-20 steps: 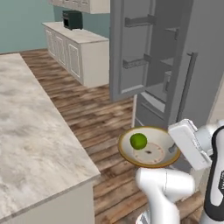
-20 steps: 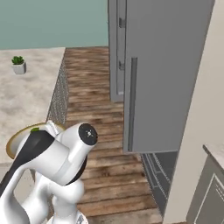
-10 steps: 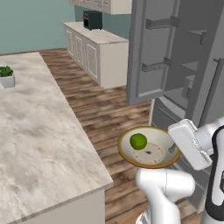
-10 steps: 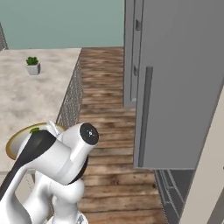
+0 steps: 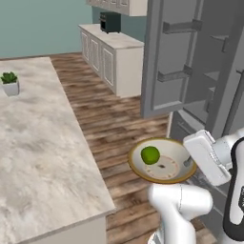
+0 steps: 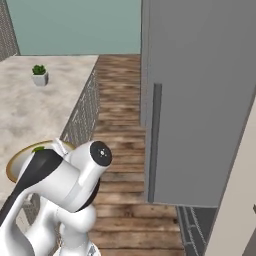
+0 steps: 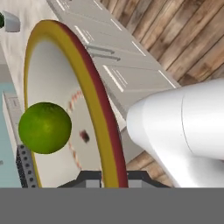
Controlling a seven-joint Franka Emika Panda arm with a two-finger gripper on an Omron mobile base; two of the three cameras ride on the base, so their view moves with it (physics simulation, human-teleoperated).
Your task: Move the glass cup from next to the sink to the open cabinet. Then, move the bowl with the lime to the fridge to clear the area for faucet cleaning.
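1. Big dark grey fridge (image 5: 190, 62) is ahead on the right, door swung open with racks showing
2. Marble counter (image 5: 38, 143) on the left, with a tiny potted plant (image 5: 9, 83)
3. Bowl (image 5: 164, 162) is up in the air over the wood floor, gripper (image 5: 190, 162) pinched tight on its rim
4. Lime (image 5: 150, 155) sits inside the bowl

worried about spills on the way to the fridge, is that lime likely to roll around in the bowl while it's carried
Probably somewhat. The lime is round and lies loose in the bowl, so a tilt or jolt could set it rolling. The bowl looks shallow with a low rim, which may not stop it. The fingers pinch one edge only, so the bowl may tip easily.
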